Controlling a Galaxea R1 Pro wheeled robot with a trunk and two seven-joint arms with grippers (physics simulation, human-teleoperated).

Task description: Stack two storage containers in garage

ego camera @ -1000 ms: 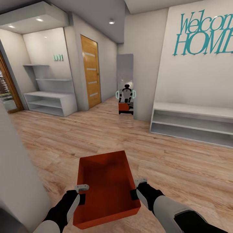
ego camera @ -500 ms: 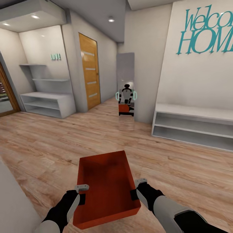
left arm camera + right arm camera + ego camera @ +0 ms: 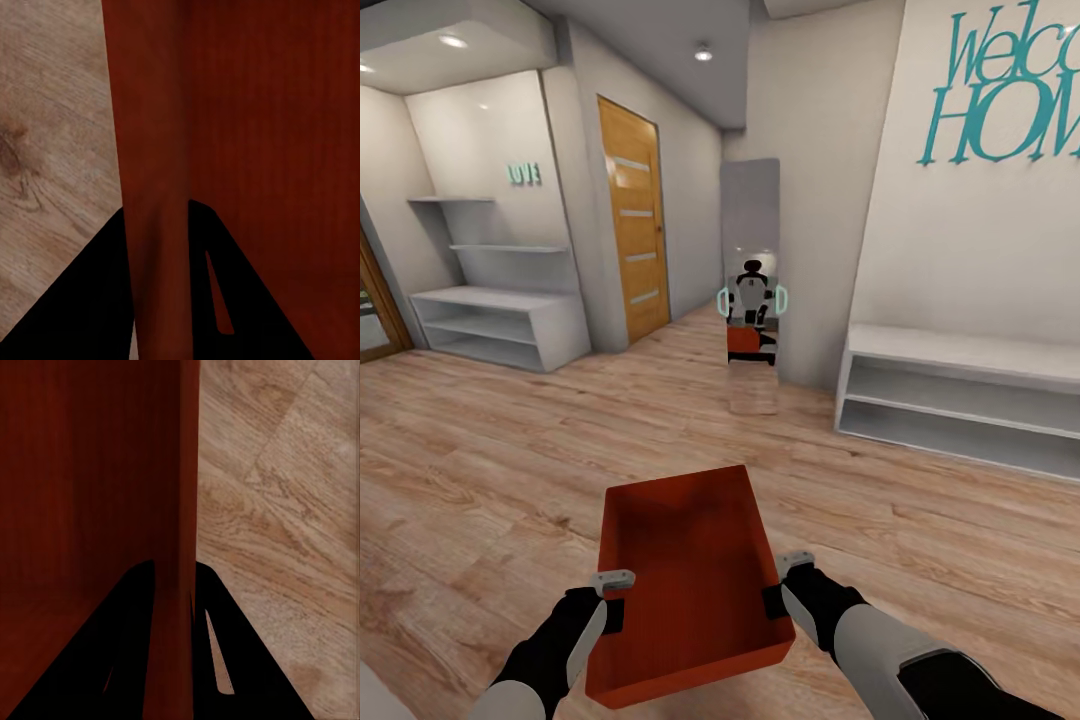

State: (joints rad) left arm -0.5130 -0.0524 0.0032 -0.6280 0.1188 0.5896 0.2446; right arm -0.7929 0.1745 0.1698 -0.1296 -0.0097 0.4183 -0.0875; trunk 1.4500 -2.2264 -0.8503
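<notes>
Wood-plank floor (image 3: 510, 450) below; L gripper (image 3: 614, 597) & R gripper (image 3: 784, 583) clamp storage container (image 3: 690, 570) walls.

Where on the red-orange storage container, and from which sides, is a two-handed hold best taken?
On the storage container, grip the two long side walls near the rim, one from each side, as the left hand and right hand do: thin upright walls fit between fingers and keep it level.
</notes>
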